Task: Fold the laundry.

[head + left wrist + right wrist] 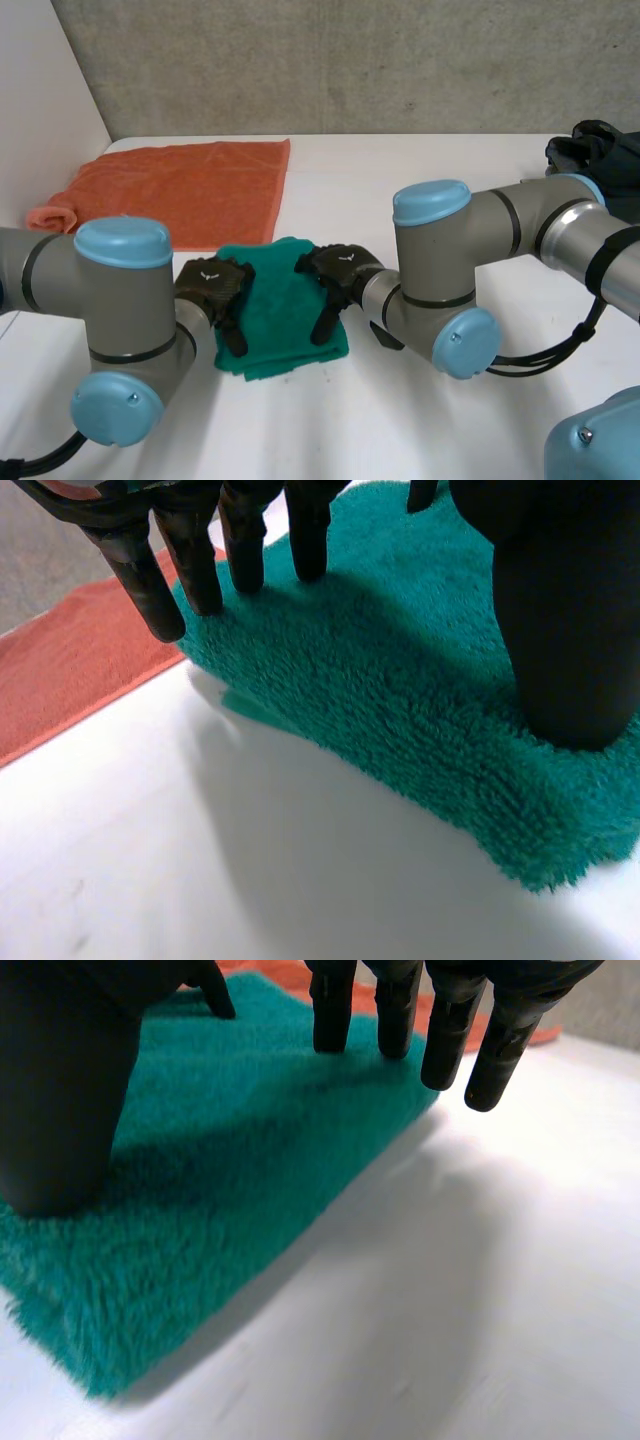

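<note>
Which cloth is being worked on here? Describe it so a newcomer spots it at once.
On the white table, look between the robot's two arms. There lies the green towel, a small folded pad with the left hand and right hand resting on it. The orange towel behind it is larger and spread out.

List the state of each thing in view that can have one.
Green fluffy towel: folded into a rectangle, lying flat.
Orange terry towel: spread out unfolded, one corner bunched.
Black cloth heap: crumpled, unfolded.
Left hand: open, fingers straight, resting on the green towel's left side.
Right hand: open, fingers straight, resting on its right side.
</note>
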